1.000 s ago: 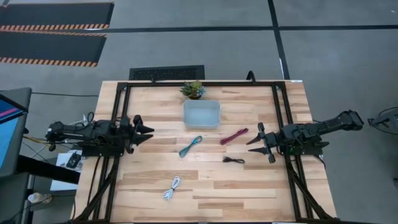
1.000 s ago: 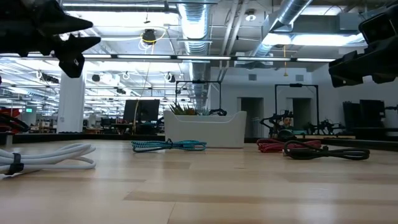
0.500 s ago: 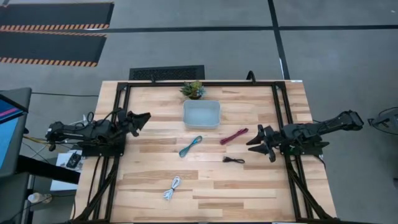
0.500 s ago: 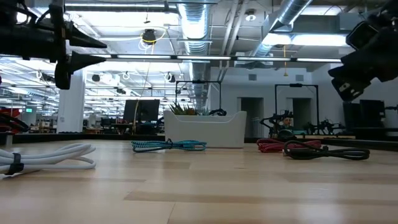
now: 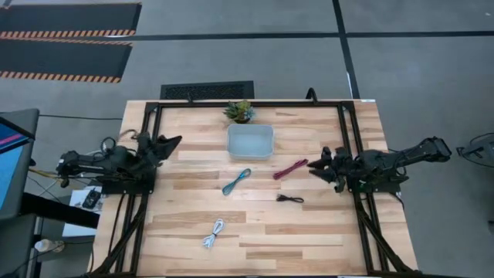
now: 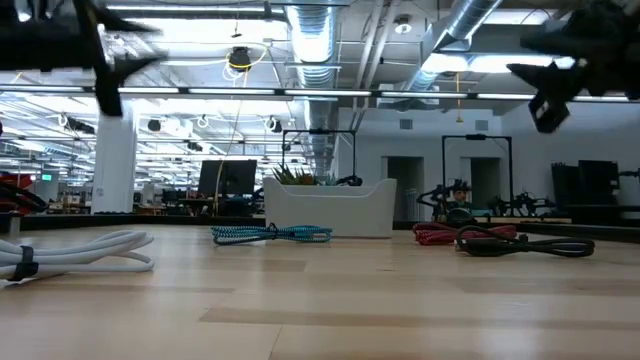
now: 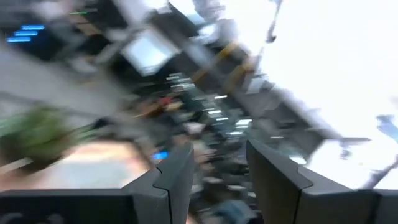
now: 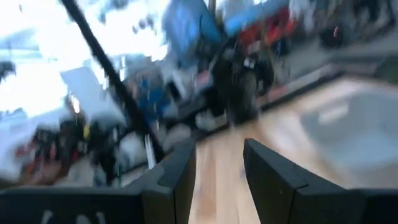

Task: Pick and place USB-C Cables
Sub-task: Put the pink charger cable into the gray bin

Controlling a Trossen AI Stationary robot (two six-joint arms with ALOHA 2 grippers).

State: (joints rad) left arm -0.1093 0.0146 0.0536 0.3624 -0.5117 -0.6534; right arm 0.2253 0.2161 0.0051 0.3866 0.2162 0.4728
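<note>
Presently my left gripper [image 5: 171, 140] and right gripper [image 5: 315, 164] hover with jaws spread and empty, all four USB-C cables [image 5: 290, 168] loose on the surface [image 5: 309, 232] before the clear bin [image 5: 250, 141]; I should descend squarely over one bundle's middle.

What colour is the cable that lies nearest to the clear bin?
Teal-blue cable, with a braided pattern; the low view shows it best.

high view looks straight down on the whole tabletop [image 5: 309, 224]; low view sits at its surface, facing the room; both share the bin [image 5: 250, 141]. wrist views look forward past their own fingers.
</note>
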